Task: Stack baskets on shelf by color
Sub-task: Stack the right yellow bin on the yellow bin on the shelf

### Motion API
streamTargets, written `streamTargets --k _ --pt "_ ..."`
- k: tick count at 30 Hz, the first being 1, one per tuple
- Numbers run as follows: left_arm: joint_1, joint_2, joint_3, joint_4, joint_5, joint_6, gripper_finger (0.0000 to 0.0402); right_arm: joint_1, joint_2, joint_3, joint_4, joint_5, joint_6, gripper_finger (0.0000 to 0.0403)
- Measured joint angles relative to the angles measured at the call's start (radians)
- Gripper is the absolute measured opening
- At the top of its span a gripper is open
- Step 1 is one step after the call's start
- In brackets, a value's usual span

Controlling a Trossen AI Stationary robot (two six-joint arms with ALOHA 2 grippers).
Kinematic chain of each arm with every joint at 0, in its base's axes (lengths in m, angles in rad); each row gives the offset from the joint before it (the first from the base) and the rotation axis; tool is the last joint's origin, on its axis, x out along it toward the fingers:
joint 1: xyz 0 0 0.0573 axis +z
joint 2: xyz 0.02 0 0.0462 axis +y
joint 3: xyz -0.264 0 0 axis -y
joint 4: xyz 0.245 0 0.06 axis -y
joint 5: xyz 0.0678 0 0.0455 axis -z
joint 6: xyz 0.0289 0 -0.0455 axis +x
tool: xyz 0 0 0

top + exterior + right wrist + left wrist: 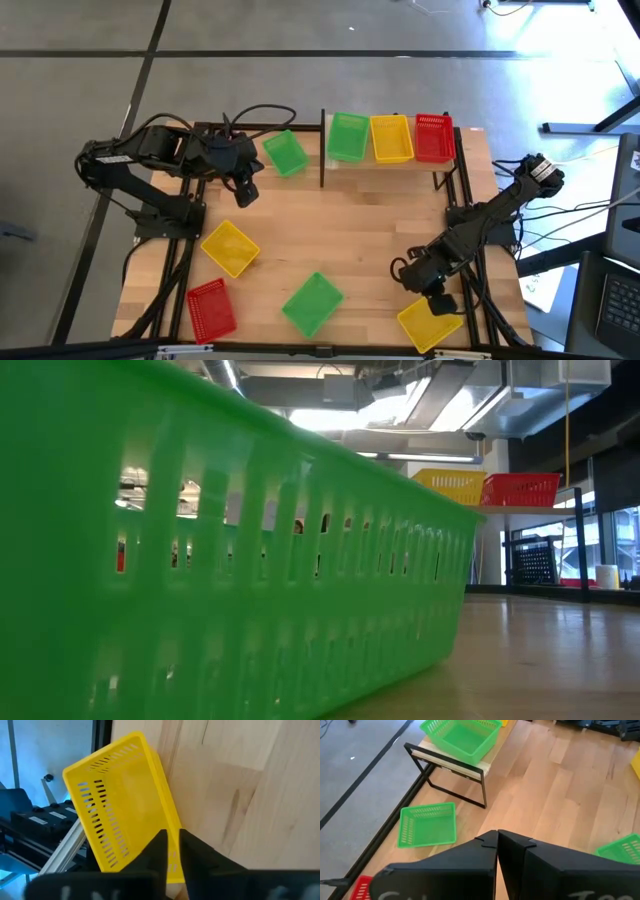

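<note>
Three baskets on shelf [400,163]: green [347,135], yellow [391,137], red [433,136].
Counter [340,230]: pale wood planks, five loose baskets.
Left pincer [245,193]: pressed together, empty.
Right pincer [436,294]: nearly shut, above the corner yellow basket [430,322].
Room: grey floor.

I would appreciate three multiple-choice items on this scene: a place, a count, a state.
1. The right claw is at which plastic mesh basket? A red; B yellow; C green.
2. How many baskets lie off the pale wooden shelf? A three; B five; C seven.
3. The left claw is: A shut, empty; B holding a red basket; C wide open.

B: the yellow rectangular basket fills its wrist view. B: two green, two yellow, one red lie on the tabletop. A: its fingers meet, nothing between.
</note>
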Motion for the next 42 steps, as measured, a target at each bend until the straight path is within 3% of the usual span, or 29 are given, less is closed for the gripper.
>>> streamTargets --k 6,17,24,42 --pt "0.000 0.000 0.000 0.000 0.000 0.000 0.0001 0.000 0.000 0.000 0.000 0.007 0.024 0.0003" --pt "0.000 0.000 0.000 0.000 0.000 0.001 0.0002 0.000 0.003 0.000 0.030 0.026 -0.006 0.0075" --pt "0.000 0.000 0.000 -0.001 0.000 0.015 0.0002 0.030 0.069 0.000 0.156 0.027 -0.053 0.0076" --pt "0.000 0.000 0.000 -0.001 0.000 0.036 0.0001 0.056 0.228 0.000 0.155 0.033 -0.055 0.0077"
